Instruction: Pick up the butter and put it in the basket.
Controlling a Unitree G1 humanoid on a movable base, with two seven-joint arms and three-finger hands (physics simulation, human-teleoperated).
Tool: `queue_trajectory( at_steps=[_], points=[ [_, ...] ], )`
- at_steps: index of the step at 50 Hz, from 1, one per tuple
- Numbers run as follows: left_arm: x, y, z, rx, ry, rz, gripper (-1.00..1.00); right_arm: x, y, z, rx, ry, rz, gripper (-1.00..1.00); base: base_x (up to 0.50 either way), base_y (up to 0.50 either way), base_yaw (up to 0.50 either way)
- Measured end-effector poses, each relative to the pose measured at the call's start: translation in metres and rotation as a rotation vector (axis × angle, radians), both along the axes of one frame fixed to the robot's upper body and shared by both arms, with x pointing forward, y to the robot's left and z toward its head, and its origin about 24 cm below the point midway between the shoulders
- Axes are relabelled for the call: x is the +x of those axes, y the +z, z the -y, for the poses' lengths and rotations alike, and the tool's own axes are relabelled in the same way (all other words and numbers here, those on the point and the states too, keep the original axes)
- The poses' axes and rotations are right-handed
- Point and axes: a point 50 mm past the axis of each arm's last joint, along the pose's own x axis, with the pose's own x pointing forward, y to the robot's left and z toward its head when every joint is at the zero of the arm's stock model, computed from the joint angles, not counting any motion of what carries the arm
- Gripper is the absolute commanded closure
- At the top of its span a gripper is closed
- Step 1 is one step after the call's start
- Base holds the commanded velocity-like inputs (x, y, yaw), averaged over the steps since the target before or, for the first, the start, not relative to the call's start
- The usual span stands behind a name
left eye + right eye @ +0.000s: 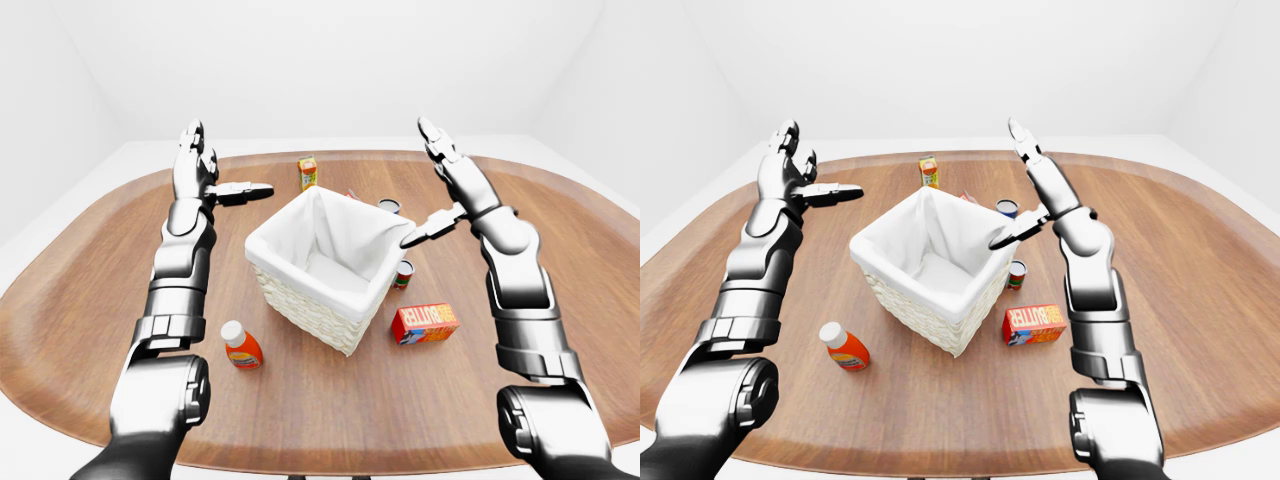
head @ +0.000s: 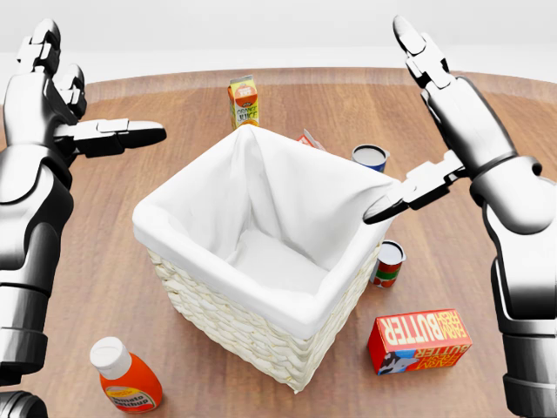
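The butter (image 2: 419, 340) is a red box lying flat on the wooden table, at the lower right of the head view and just right of the basket's near corner. The wicker basket (image 2: 226, 324), lined with white cloth, stands in the middle and holds nothing. My right hand (image 2: 432, 131) hangs open above the basket's right corner, fingers stretched upward and thumb pointing left, well above the butter. At the upper left my left hand (image 2: 87, 100) is raised and open, far from the basket. Neither hand holds anything.
An orange juice carton (image 2: 244, 101) stands beyond the basket. A ketchup bottle (image 2: 126, 376) stands at the lower left. A blue can (image 2: 370, 157) and a red-green can (image 2: 388, 263) sit right of the basket. A small red-white pack (image 2: 310, 139) peeks over the basket's far rim.
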Motion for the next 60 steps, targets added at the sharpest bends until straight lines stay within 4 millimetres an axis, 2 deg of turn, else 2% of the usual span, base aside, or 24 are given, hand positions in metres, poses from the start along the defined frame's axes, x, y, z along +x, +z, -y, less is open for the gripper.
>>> queue_trajectory(
  at_steps=[28, 60],
  points=[
    [0.002, -0.004, -0.005, -0.006, 0.015, -0.029, -1.0, -0.025, -0.038, 0.003, -0.562, -0.036, -0.242, -1.0, 0.0, 0.0, 0.0],
    [0.006, -0.009, -0.009, -0.01, 0.027, -0.07, -1.0, -0.025, -0.079, 0.015, -0.893, -0.243, -0.43, -1.0, 0.0, 0.0, 0.0]
  ],
)
